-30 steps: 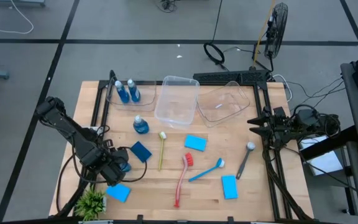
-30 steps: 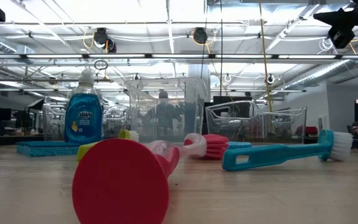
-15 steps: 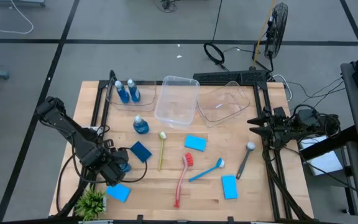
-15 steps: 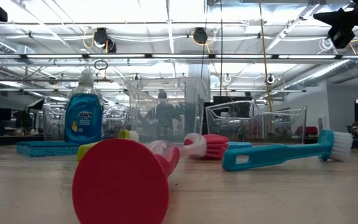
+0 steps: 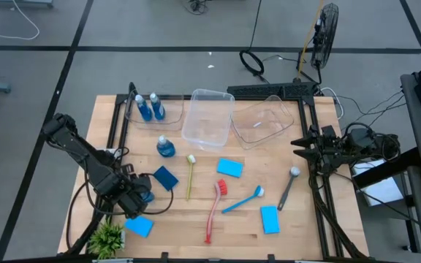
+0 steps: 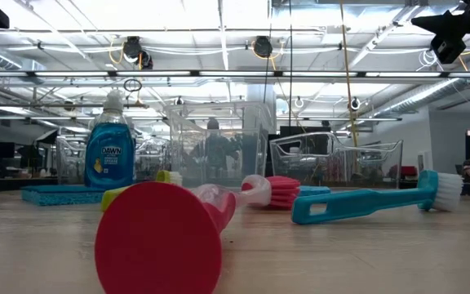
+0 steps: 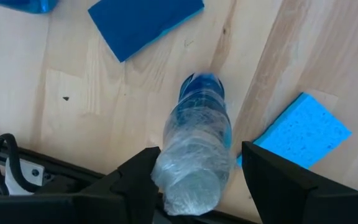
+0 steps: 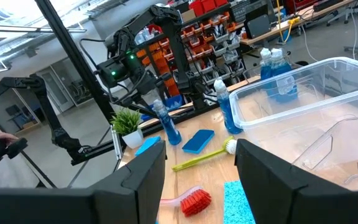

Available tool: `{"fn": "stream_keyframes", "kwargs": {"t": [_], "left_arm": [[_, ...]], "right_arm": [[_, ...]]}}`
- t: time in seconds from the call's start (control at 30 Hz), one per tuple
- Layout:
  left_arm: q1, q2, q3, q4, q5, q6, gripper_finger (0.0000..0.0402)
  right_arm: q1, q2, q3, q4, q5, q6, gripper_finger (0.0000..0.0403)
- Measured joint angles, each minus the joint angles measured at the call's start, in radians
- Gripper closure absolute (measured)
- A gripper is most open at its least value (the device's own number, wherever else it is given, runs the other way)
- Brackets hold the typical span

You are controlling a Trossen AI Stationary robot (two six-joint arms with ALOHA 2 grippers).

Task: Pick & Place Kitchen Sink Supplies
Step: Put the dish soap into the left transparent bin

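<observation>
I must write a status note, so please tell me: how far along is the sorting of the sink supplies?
Done: two bottles stand in the left tub. In hand: the left gripper has a third bottle between its fingers, near the table's front left. Left: a fourth bottle, four sponges and four brushes lie on the table. The right gripper waits open at the right edge.

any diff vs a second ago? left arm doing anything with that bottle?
No visible change. The left hand is still part open around the bottle near the table's front left, beside the dark sponge. The right hand still waits open at the right edge. Brushes, sponges and tubs lie where they were.
</observation>
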Motion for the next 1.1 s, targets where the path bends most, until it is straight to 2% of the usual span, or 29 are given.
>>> {"fn": "stream_keyframes", "kwargs": {"t": [0.27, 0.6, 0.83, 0.97, 1.1], "left_arm": [[0.000, 0.000, 0.000, 0.007, 0.000, -0.001, 0.0183], [-0.001, -0.001, 0.001, 0.030, 0.000, -0.030, 0.0260], [0.000, -0.001, 0.001, 0.031, 0.000, -0.073, 0.0238], [0.000, -0.001, 0.001, 0.031, 0.000, -0.084, 0.0261], [0.000, -0.001, 0.001, 0.031, 0.000, -0.091, 0.0262]], "right_arm": [[0.000, 0.000, 0.000, 0.000, 0.000, -0.002, 0.0220], [0.000, 0.000, 0.000, 0.000, 0.000, -0.002, 0.0220], [0.000, 0.000, 0.000, 0.000, 0.000, -0.003, 0.0220], [0.000, 0.000, 0.000, 0.000, 0.000, -0.004, 0.0220], [0.000, 0.000, 0.000, 0.000, 0.000, -0.003, 0.0220]]}}
